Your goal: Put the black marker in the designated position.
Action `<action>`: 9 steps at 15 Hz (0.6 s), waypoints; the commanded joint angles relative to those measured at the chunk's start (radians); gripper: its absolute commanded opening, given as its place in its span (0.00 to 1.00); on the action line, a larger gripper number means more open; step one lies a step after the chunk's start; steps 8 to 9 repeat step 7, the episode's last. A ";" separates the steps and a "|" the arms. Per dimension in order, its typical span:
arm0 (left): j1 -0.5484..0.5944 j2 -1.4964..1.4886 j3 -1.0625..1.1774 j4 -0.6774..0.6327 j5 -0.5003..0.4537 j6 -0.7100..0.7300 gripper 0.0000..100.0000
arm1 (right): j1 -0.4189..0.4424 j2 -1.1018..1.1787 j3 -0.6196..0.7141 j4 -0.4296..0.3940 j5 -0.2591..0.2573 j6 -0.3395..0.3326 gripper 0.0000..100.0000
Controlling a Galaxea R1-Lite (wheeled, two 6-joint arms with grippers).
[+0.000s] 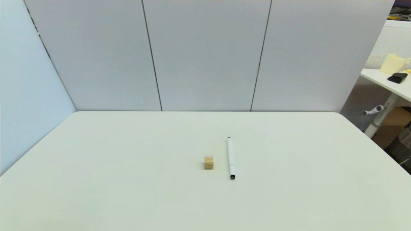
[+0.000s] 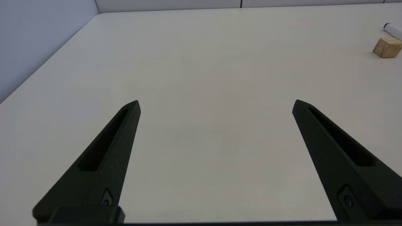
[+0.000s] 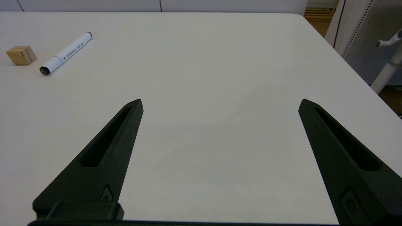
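The black marker (image 1: 231, 158) lies flat near the middle of the white table, its length running away from me; its barrel is white with black tips. The right wrist view shows the black marker (image 3: 66, 53) well ahead of my right gripper (image 3: 220, 105), which is open with nothing between its fingers. My left gripper (image 2: 216, 106) is also open over bare tabletop, and only one end of the marker (image 2: 393, 30) shows there. Neither arm appears in the head view. The designated position has no visible mark.
A small tan wooden cube (image 1: 208, 162) sits just left of the marker, a short gap between them; it also shows as the cube (image 3: 21, 55) and the cube (image 2: 387, 47). Grey panels wall the table's back and left. A second desk (image 1: 387, 81) stands off to the right.
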 commanded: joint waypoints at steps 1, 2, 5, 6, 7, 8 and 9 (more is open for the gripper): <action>0.000 0.003 0.000 0.000 0.000 0.001 1.00 | 0.000 0.001 0.000 0.001 -0.002 0.005 1.00; 0.000 0.003 0.000 0.000 0.000 0.001 1.00 | 0.000 0.001 0.000 0.001 -0.002 0.003 1.00; 0.000 0.003 0.000 0.000 0.000 0.001 1.00 | 0.000 0.001 0.000 0.001 -0.002 0.003 1.00; 0.000 0.003 0.000 0.000 0.000 0.001 1.00 | 0.000 0.001 0.000 0.001 -0.002 0.003 1.00; 0.000 0.003 0.000 0.000 0.000 0.001 1.00 | 0.000 0.001 0.000 0.001 -0.002 0.003 1.00; 0.000 0.003 0.000 0.000 0.000 0.001 1.00 | 0.000 0.001 0.000 0.001 -0.002 0.003 1.00; 0.000 0.003 0.000 0.000 0.000 0.001 1.00 | 0.000 0.001 0.000 0.001 -0.002 0.003 1.00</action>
